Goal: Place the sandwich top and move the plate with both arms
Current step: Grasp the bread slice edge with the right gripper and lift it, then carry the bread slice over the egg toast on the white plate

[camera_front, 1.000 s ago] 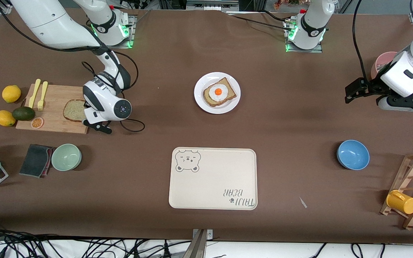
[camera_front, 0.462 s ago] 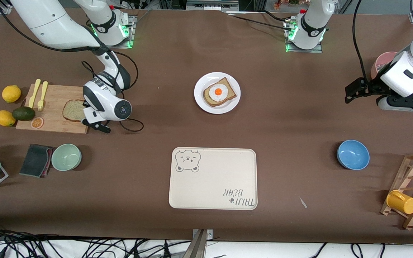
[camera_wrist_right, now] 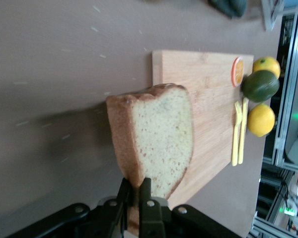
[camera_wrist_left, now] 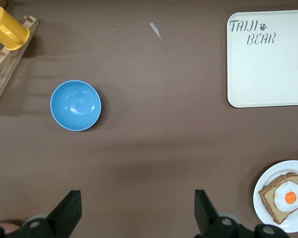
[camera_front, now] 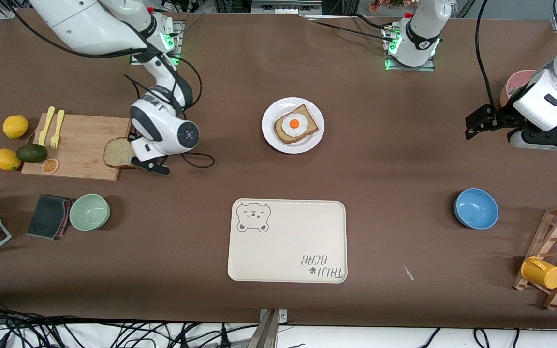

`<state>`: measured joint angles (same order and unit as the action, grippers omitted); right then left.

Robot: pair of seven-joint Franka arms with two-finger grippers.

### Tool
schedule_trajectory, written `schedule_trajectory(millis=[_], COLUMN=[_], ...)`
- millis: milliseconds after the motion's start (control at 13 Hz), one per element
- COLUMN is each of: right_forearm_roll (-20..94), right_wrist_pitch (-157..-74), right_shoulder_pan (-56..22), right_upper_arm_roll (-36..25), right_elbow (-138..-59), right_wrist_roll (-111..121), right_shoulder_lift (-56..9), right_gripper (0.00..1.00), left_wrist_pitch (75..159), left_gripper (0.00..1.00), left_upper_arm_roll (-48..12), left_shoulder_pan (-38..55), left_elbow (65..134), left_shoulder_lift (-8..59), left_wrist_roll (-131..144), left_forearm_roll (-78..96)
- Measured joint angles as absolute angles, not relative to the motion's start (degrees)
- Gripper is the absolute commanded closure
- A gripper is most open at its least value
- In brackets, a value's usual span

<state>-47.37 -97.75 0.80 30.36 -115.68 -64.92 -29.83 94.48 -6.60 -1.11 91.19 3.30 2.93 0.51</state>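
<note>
Right gripper (camera_front: pixel 139 163) clamps bread (camera_front: pixel 119 153) on edge over board (camera_front: pixel 76 145) corner; left gripper (camera_front: pixel 474 126) waits, jaws wide

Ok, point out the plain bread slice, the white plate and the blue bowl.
bread slice (camera_wrist_right: pixel 161 136): right wrist view, middle of its speckled face.
plate (camera_front: pixel 270 136): front view, bare white rim beside the egg toast.
blue bowl (camera_wrist_left: pixel 75 105): left wrist view, inside bottom.
</note>
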Motion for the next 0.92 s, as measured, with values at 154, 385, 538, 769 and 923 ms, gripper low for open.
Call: schedule_trajectory(millis=[154, 385, 538, 769, 923], right_forearm_roll=[-46.42, -44.48, -44.27, -45.48, -46.95], right_wrist_pitch=[-92.65, -90.66, -90.67, -89.05, -88.30], right_shoulder_pan=[0.70, 0.37, -0.13, -8.69, -17.43], right_upper_arm_roll=[39.05, 50.31, 54.13, 51.94, 47.53], right_elbow=[-111.95, -107.36, -103.24, -91.95, -84.17], right_wrist_roll=[-64.96, -65.12, -65.16, -65.04, -65.03], right_shoulder_lift=[-28.97, -28.11, -28.58, -32.84, -37.42], right_gripper=[1.00, 1.00, 1.00, 1.00, 1.00], left_wrist_pitch=[94.48, 94.48, 94.48, 94.48, 94.48], left_gripper=[0.00, 0.00, 0.00, 0.00, 0.00], left_upper_arm_roll=[-6.60, -6.61, -6.62, -6.65, -6.66], left_shoulder_pan=[-1.11, -1.11, -1.11, -1.11, -1.11], left_elbow=[91.19, 91.19, 91.19, 91.20, 91.20], left_shoulder_lift=[3.30, 3.30, 3.30, 3.30, 3.29], left_wrist_roll=[2.93, 2.93, 2.93, 2.93, 2.93], left_forearm_roll=[0.51, 0.51, 0.51, 0.51, 0.51])
